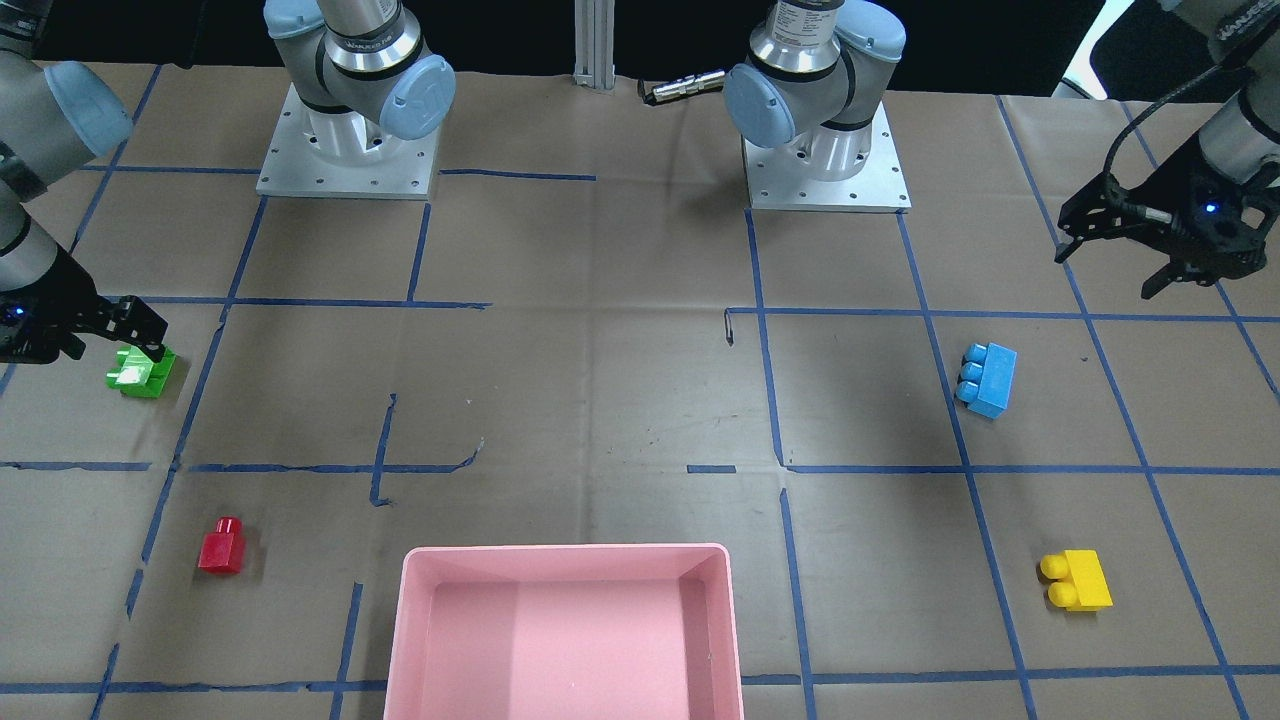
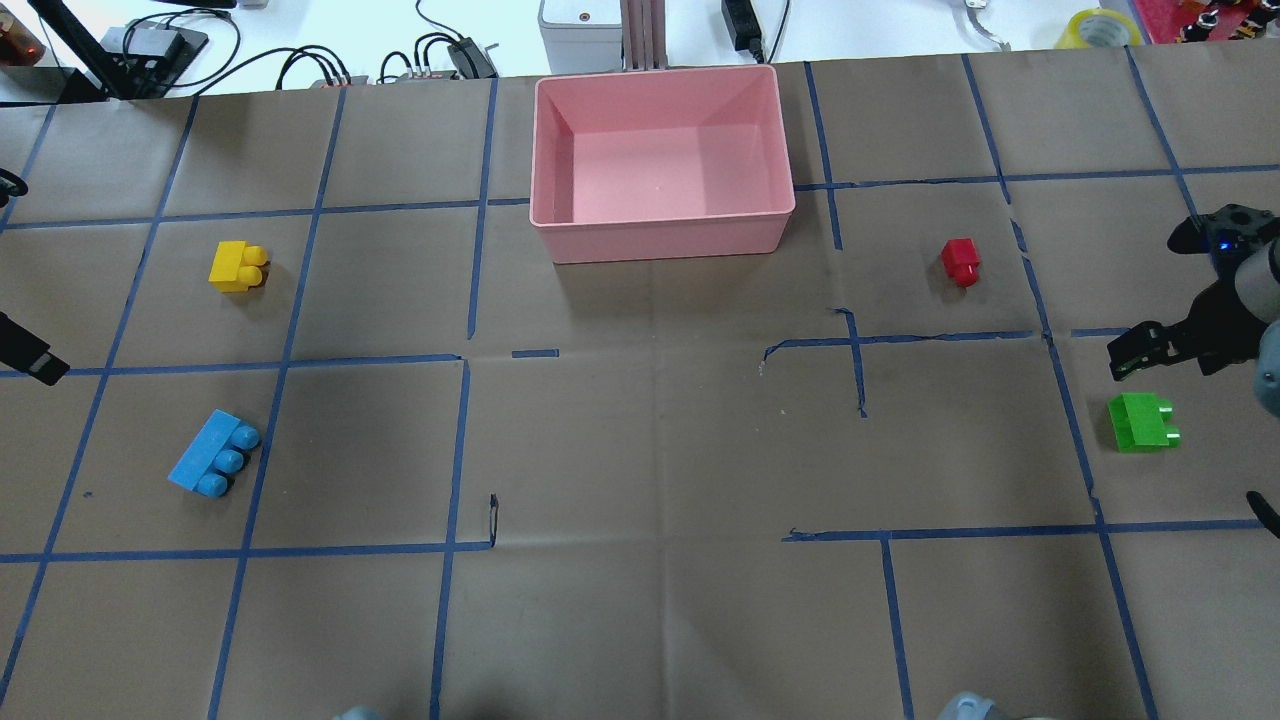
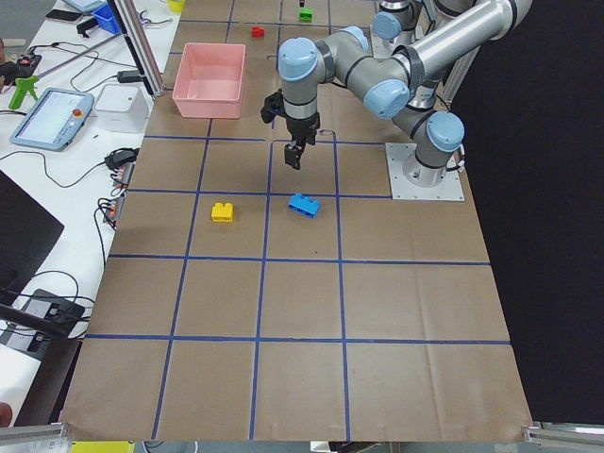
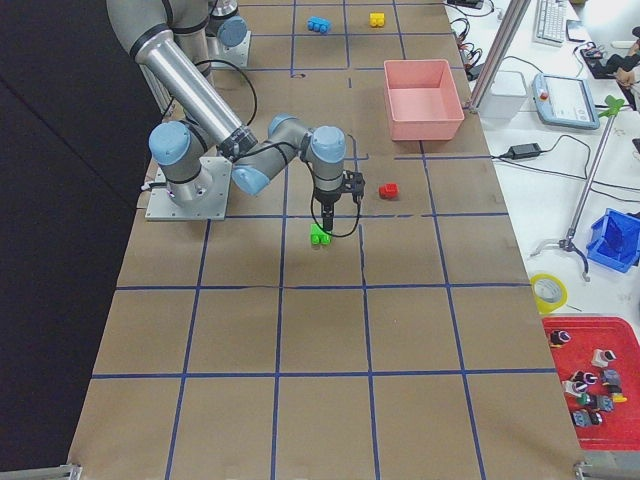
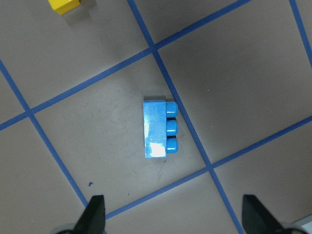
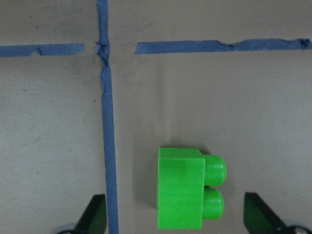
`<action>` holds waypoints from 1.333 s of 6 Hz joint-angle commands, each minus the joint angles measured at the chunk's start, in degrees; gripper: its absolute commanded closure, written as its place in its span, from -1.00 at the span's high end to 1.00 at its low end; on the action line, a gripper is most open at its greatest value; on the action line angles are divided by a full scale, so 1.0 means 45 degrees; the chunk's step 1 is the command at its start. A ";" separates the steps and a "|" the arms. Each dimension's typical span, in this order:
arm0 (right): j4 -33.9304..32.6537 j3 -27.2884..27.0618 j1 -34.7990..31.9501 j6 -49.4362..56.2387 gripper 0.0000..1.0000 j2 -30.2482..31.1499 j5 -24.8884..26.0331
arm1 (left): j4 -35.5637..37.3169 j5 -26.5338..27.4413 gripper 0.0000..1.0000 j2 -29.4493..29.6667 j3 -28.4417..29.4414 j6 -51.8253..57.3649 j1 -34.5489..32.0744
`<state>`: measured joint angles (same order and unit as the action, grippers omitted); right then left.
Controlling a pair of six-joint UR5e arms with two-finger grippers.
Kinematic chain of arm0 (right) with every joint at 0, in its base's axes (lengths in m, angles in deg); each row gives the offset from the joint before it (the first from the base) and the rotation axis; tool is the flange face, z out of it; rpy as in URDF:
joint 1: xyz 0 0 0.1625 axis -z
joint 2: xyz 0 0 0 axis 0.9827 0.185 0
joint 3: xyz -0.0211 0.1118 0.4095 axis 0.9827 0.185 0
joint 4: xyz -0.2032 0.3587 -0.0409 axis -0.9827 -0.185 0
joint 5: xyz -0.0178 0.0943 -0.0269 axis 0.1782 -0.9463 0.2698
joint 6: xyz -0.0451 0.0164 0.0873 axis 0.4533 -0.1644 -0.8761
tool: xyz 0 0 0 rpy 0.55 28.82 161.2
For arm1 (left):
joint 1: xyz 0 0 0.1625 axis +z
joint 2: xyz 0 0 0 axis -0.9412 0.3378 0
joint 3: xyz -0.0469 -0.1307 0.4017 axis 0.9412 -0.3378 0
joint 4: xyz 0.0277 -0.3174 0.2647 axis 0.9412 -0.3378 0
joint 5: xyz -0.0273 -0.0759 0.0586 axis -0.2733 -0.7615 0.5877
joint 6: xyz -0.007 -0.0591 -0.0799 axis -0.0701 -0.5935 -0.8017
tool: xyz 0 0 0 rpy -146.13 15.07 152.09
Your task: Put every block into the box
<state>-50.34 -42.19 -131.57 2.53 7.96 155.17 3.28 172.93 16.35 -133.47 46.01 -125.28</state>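
The tabletop carries the pink box midway along the edge farthest from the robot; the front view crops it. The left fingers hang wide above the blue block. The right fingers, also wide, stand either side of the green block; contact is unclear. The yellow block and red block lie well apart, flanking the box.

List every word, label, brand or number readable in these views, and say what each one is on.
No text can be read for certain.
Lettering on the left arm's upper link: cut off and blurred, unreadable.
Label on the left arm's base joint: too small to read.
Tablet screen beside the table: too small to read.
Green block, red block, blue block, yellow block, pink box: no markings visible.
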 commanded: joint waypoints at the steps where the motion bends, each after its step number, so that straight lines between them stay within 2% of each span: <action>1: -0.0081 -0.0071 0.0279 0.0008 0.98 -0.0385 -0.0010 | 0.3032 -0.0186 0.98 0.0253 -0.2104 -0.0028 0.0001; 2: -0.0662 -0.0071 0.0279 0.0008 0.98 -0.0755 -0.0010 | 0.4248 -0.0419 0.98 0.0351 -0.2889 -0.0105 0.0001; 4: -0.1525 -0.0090 0.0279 0.0008 0.98 -0.1537 -0.0029 | 0.5308 -0.0948 0.97 0.1400 -0.3267 -0.0301 0.0001; 6: -0.1954 -0.0614 0.0299 0.0008 0.98 -0.1579 -0.0029 | 0.8249 -0.0948 0.96 0.2709 -0.4162 -0.0321 0.0001; 8: -0.2035 -0.0715 0.0279 0.0008 0.92 -0.1579 0.0087 | 0.9081 -0.0929 0.96 0.3533 -0.4457 -0.0321 0.0021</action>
<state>-59.35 -45.19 -130.29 2.57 0.87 155.25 42.09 168.74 30.62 -152.55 44.57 -125.21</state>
